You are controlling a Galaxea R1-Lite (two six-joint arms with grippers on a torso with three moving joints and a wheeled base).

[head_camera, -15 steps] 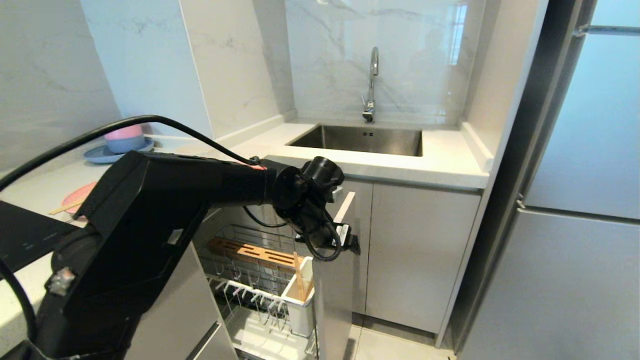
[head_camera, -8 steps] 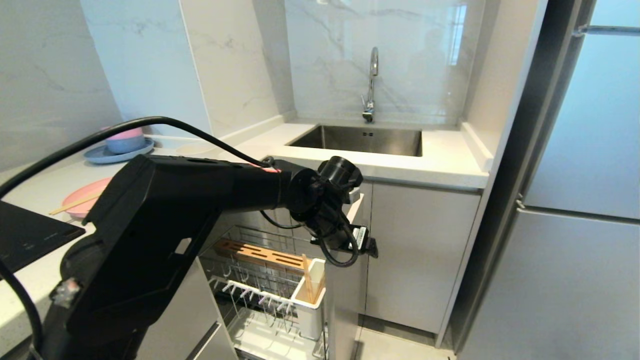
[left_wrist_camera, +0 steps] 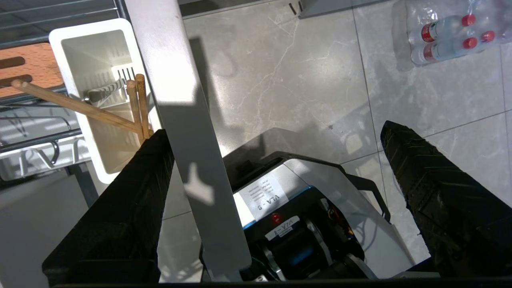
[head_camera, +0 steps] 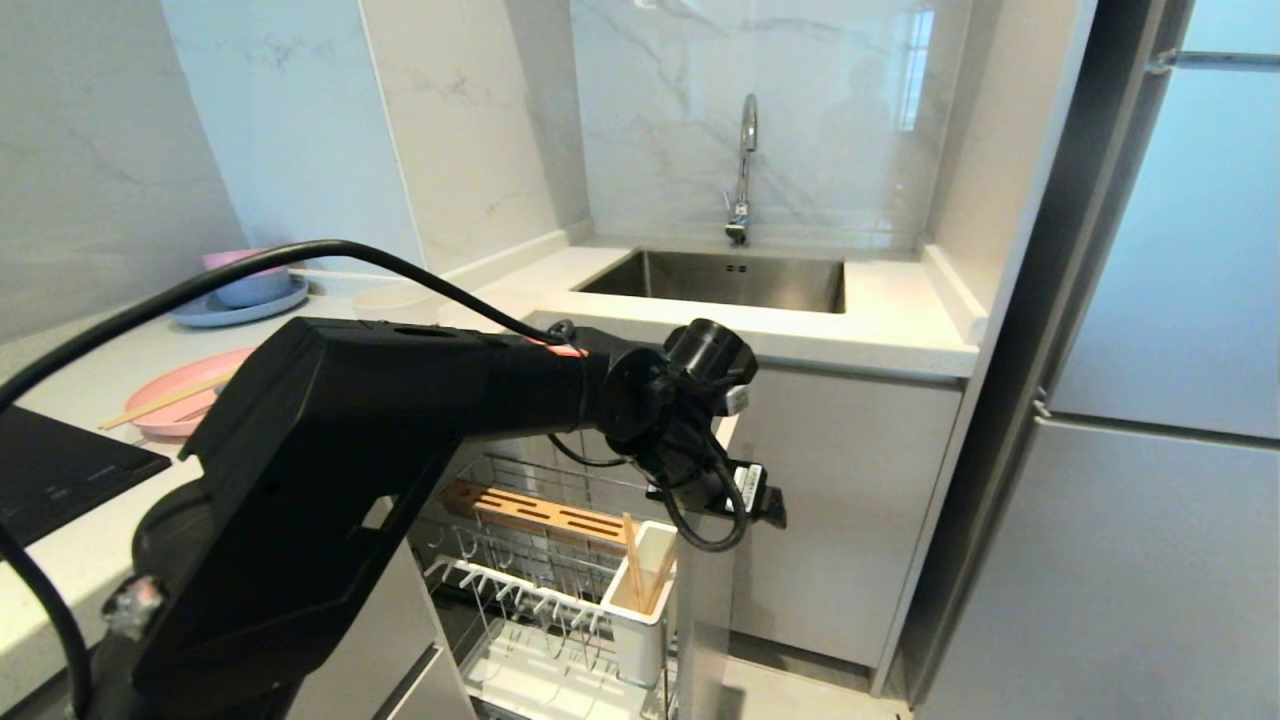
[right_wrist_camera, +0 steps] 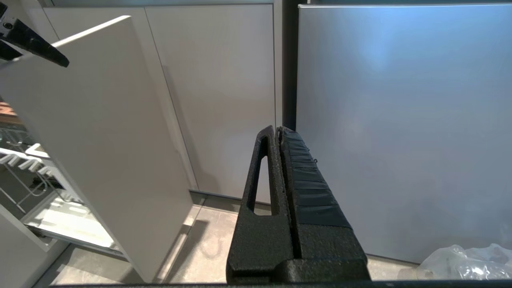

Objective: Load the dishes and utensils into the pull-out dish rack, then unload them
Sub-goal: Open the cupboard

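My left end effector [left_wrist_camera: 276, 176] is spread to its widest and straddles the top edge of the cabinet front [left_wrist_camera: 188, 132] that carries the pull-out dish rack [head_camera: 540, 560]. One finger [left_wrist_camera: 132, 208] sits on the rack side and the other hangs over the floor, so nothing is clamped; I judge it is hooked over the panel to slide the rack. The risk I see first is that the inner finger lies just beside the chopsticks [left_wrist_camera: 80, 108], which lean across the white utensil cup [head_camera: 640, 610] at the front corner of the rack, against the cabinet front. Any drift of the wrist toward the rack could knock them askew or tip them out of the cup. A grey handle, probably the spoon [left_wrist_camera: 100, 94], lies in the same cup and could be jostled too.

With no grip on the panel, a pull at an angle could let the finger slide off the edge, or twist the front against its runners and jam the slide. The arm's cable [head_camera: 690, 520] dangles near the wire basket and might snag.

I cannot see the small off-white bowl in the rack from here. A pale round shape on the tabletop near its back edge, beside the blue plate [head_camera: 235, 305], may be it, but I cannot be sure. A pink plate [head_camera: 185, 390] with another wooden stick across it sits on the tabletop nearer me.

My right end effector [right_wrist_camera: 280, 140] hangs parked with its fingers pressed together, facing the cabinet doors, clear of the work.
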